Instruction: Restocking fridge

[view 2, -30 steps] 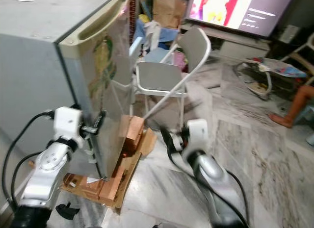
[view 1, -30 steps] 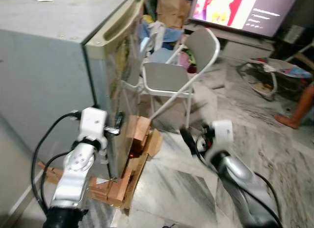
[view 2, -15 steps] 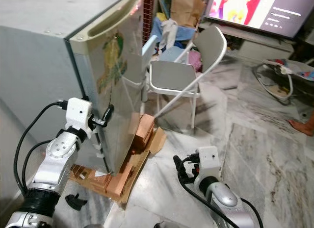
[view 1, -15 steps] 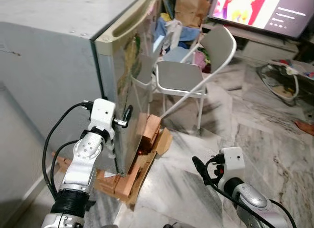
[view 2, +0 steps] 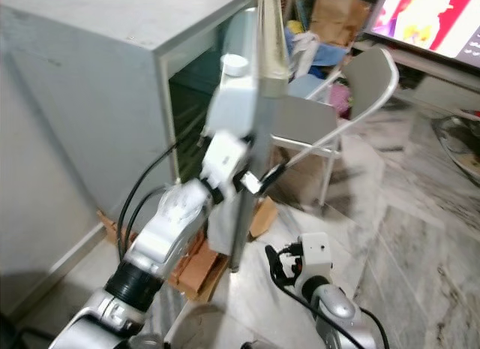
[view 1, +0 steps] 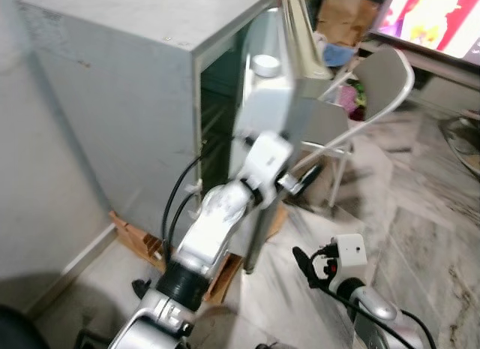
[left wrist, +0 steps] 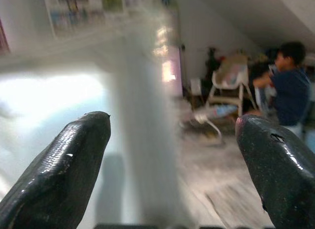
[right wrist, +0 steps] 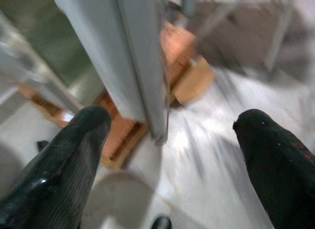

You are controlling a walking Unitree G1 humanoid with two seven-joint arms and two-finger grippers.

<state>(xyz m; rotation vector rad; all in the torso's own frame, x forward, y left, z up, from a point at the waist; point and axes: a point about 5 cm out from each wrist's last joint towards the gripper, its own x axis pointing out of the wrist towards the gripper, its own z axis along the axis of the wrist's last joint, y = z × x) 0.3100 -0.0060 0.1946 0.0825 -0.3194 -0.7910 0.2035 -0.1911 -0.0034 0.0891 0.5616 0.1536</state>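
The grey fridge [view 1: 127,101] stands with its door [view 1: 289,79] swung open and seen edge-on. Dark shelves [view 1: 217,116] show inside, and a white-capped container [view 1: 264,64] sits in the door rack. My left gripper [view 1: 302,178] is at the door's free edge, about halfway up. In the left wrist view it [left wrist: 172,125] is open, with the blurred door edge between its fingers. My right gripper [view 1: 300,257] hangs low over the floor, open. It [right wrist: 170,120] looks at the door's bottom corner [right wrist: 147,91].
A grey folding chair [view 1: 375,86] stands just beyond the door, with a paper bag [view 1: 341,19] and a lit TV [view 1: 435,19] behind it. Bricks and cardboard [view 1: 139,240] prop the fridge base. A person [left wrist: 290,86] sits far off. Marble floor lies to the right.
The fridge door has swung from shut to partly open. My left arm has followed its edge to the right. The head view has shifted. My right gripper stays low.
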